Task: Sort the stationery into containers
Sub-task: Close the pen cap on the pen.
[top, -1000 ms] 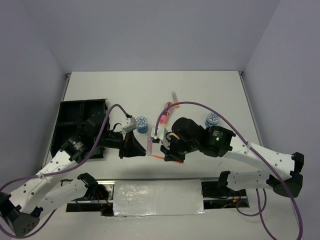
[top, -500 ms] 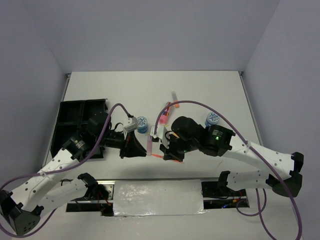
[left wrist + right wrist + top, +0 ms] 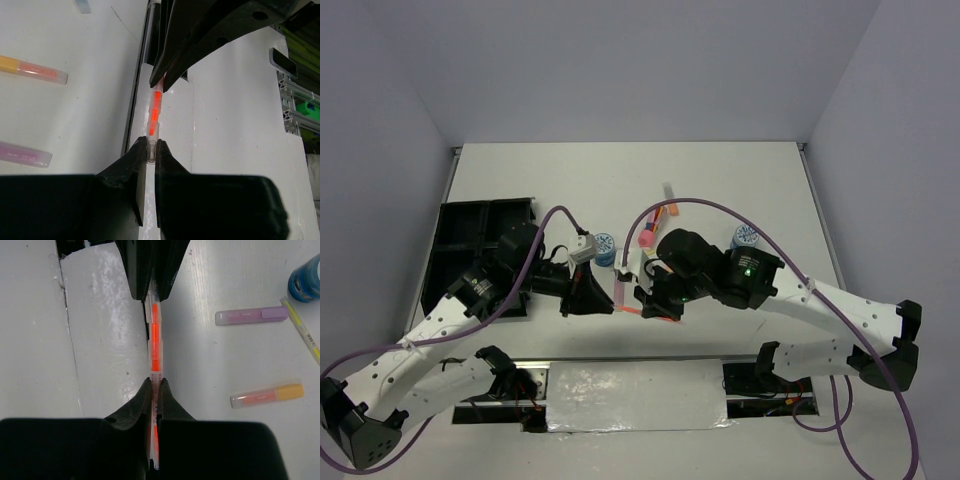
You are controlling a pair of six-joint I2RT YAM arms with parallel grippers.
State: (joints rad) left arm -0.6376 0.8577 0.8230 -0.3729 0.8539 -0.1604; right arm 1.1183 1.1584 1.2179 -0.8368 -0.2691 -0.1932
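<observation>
Seen from above, both arms bend inward from the bottom corners and meet nose to nose near the six o'clock edge of the table (image 3: 720, 190). The left hand (image 3: 149, 150) points toward three o'clock and the right hand (image 3: 154, 385) toward nine o'clock. Each hand is pinched narrow, the left on one end and the right near the middle of the same thin orange pen (image 3: 155, 340), which spans the short gap between them. A lilac stick (image 3: 252, 315) and a pink-orange highlighter (image 3: 266, 394) lie on the table near the pen, apart from it. The black organiser tray (image 3: 470, 235) sits at the table's nine o'clock side, beside the left arm. A blue-white roll (image 3: 744, 238) stands at two o'clock from the right hand.
</observation>
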